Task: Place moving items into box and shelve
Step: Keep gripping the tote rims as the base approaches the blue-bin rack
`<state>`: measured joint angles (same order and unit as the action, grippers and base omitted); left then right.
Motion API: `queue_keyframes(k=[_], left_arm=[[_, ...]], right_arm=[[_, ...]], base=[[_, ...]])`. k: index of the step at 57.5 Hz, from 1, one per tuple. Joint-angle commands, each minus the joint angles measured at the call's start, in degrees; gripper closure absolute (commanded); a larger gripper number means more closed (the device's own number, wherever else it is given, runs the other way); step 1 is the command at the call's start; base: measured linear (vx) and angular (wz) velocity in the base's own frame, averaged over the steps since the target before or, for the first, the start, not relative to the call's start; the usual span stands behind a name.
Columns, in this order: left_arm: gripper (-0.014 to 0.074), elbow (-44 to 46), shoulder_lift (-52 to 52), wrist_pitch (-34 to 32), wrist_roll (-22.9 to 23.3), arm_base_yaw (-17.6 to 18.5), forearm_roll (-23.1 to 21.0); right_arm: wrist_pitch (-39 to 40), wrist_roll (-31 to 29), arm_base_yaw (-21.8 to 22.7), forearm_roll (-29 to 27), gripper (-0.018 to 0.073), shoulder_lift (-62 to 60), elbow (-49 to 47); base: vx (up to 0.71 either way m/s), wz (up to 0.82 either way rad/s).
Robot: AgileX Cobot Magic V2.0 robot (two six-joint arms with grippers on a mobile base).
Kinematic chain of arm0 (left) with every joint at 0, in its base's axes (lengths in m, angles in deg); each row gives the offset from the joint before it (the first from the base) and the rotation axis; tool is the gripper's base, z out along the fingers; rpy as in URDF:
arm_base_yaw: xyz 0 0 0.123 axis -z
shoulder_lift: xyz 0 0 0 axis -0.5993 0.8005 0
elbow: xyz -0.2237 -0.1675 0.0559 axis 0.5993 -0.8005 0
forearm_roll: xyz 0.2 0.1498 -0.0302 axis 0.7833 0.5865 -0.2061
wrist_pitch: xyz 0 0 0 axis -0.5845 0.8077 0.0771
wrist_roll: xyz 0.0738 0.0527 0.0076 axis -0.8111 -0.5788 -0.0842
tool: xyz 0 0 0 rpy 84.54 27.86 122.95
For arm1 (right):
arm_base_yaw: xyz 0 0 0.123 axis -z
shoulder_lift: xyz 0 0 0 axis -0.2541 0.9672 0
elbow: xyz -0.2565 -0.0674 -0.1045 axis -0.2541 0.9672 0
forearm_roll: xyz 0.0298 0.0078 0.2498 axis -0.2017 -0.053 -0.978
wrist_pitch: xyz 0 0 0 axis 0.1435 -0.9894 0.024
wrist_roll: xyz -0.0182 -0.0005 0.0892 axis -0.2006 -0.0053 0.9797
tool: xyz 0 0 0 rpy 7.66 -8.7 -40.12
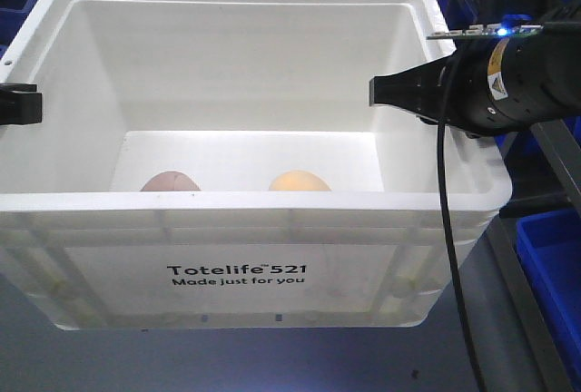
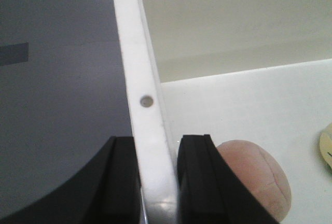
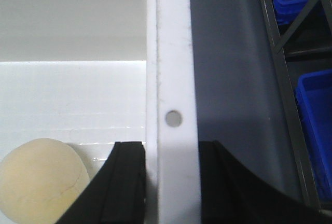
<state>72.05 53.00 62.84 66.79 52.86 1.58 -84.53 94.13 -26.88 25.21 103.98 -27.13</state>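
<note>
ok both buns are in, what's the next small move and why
Probably raise both arms together, keeping the crate level. The left gripper and right gripper each clamp a side wall, and the pink lump and yellow lump already lie inside, so only shelving seems left.

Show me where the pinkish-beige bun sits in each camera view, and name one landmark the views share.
Front view: pinkish-beige bun low on the crate floor, left of the yellow-orange bun.
Left wrist: lower right, just inside the wall, beside the inner finger.
Right wrist: not in it; only the yellow-orange bun shows.
Shared landmark: the crate's white rim, held between the fingers in both wrist views.
</note>
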Motion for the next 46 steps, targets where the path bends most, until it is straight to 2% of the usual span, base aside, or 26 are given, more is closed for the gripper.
queue_keyframes(k=[1, 46], left_arm=[[0.0477, 2.47, -1.50, -8.95, -0.93, 0.88, -1.38], [0.0477, 2.47, -1.50, -8.95, -0.93, 0.88, -1.38]], right_arm=[[6.04, -0.72, -0.38, 5.87, 0.0484, -1.94, -2.25], [6.04, -0.72, -0.38, 5.87, 0.0484, -1.94, -2.25]], base=[[0.45, -0.03], [0.39, 0.13]])
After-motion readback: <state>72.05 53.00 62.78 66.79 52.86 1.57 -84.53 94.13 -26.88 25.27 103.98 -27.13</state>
